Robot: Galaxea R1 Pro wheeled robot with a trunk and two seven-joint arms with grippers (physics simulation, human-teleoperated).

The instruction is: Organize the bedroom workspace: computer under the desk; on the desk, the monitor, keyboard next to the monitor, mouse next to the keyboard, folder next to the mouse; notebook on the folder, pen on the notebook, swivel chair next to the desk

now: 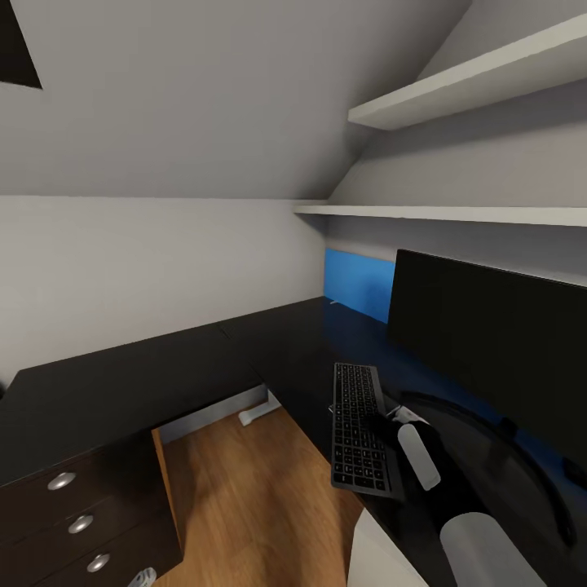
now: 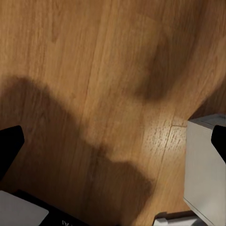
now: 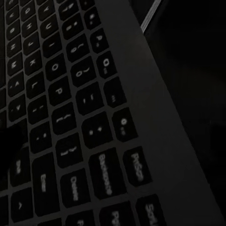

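Currently right gripper (image 1: 390, 424) on keyboard (image 1: 356, 428) at desk (image 1: 122, 383) front edge beside monitor (image 1: 489, 359), opening unclear; left gripper (image 2: 113, 141) spread wide, holding nothing.

We note a glossy black table (image 1: 269, 342), warm wood-grain floor (image 2: 94, 70), matt dark keys in the keyboard (image 1: 357, 428) with its smooth grey frame, and brushed-metal drawer knobs (image 1: 80, 523).

1 monitor (image 1: 497, 359), 1 keyboard (image 1: 356, 428), 1 desk (image 1: 122, 383), 2 wall shelves (image 1: 456, 214) and 3 drawer knobs (image 1: 80, 523) are counted.
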